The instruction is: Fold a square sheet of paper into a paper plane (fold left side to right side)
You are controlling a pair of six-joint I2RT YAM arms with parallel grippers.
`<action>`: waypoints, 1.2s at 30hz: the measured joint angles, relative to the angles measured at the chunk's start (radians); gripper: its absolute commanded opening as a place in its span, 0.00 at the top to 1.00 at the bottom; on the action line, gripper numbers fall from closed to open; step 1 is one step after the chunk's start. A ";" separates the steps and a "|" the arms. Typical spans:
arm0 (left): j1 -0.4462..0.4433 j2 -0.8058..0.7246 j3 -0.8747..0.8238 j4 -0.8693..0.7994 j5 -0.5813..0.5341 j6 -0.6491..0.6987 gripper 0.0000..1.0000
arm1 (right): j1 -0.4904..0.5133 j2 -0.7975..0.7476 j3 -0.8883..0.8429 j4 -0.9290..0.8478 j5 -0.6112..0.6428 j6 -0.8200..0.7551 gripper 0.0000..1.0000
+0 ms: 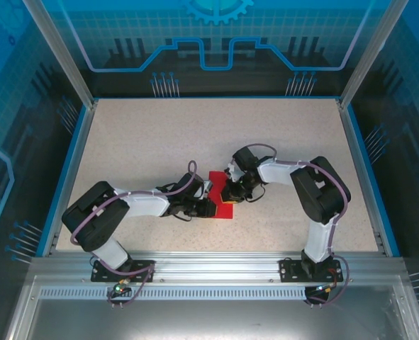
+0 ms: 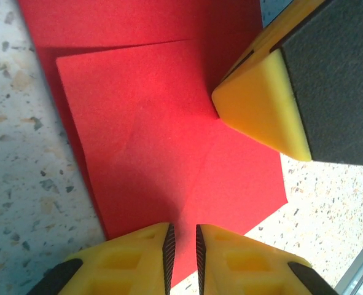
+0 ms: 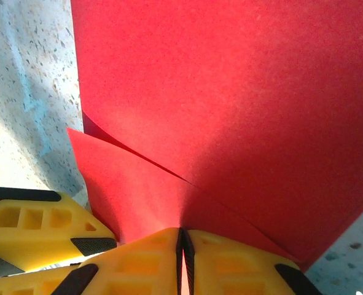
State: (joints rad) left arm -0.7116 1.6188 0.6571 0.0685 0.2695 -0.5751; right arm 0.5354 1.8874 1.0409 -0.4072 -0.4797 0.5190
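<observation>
Evidently the right pincer (image 3: 182, 236) pinched a raised flap of the square sheet of paper (image 1: 225, 210), which lay mid-counter between the 2 arms; it needed to bring edge squarely onto edge before creasing. The left pincer (image 2: 184, 230) held its jaws nearly together at the sheet's edge, grip unclear. The speckled counter (image 1: 159, 134) sat inside blue panels (image 1: 216, 42).

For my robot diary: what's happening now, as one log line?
paper: red, partly folded | left gripper: nearly shut over paper | right gripper: shut on paper
</observation>
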 measured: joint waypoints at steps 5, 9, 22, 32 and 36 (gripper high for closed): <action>0.000 -0.043 -0.038 -0.011 -0.016 0.000 0.77 | -0.019 0.002 0.000 -0.014 -0.011 -0.011 0.87; 0.000 -0.078 -0.079 -0.001 -0.019 -0.004 0.77 | -0.033 0.003 0.000 -0.024 -0.012 -0.023 0.87; 0.000 -0.222 -0.097 -0.138 -0.022 -0.019 0.77 | -0.052 0.003 0.002 -0.034 -0.014 -0.030 0.87; 0.001 -0.082 0.061 -0.090 0.024 -0.018 0.77 | -0.052 0.003 0.002 -0.034 -0.015 -0.030 0.86; 0.001 -0.004 0.063 -0.085 0.043 -0.010 0.78 | -0.052 0.003 0.002 -0.034 -0.015 -0.030 0.87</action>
State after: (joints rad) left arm -0.7105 1.6150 0.7197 -0.0170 0.3130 -0.5850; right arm 0.4835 1.8900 1.0424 -0.4412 -0.4950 0.4889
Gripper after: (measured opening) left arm 0.223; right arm 0.134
